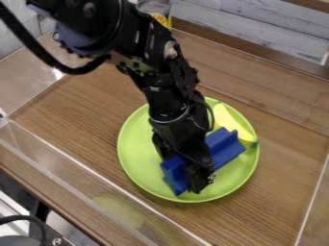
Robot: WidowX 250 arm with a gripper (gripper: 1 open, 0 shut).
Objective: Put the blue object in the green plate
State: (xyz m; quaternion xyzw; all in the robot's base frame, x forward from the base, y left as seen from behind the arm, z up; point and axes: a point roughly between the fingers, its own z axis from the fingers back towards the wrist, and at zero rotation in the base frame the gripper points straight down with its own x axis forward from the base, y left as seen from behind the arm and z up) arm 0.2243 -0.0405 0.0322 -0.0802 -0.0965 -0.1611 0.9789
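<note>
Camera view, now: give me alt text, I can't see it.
The black gripper is at the blue block, down in the green plate; whether it grips is hard to tell. A yellow banana lies beside the block in the plate, on a wooden table.

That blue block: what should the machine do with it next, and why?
Probably open the tool a little and let go: the blue block already lies within the rim of the green plate, beside the banana.
</note>
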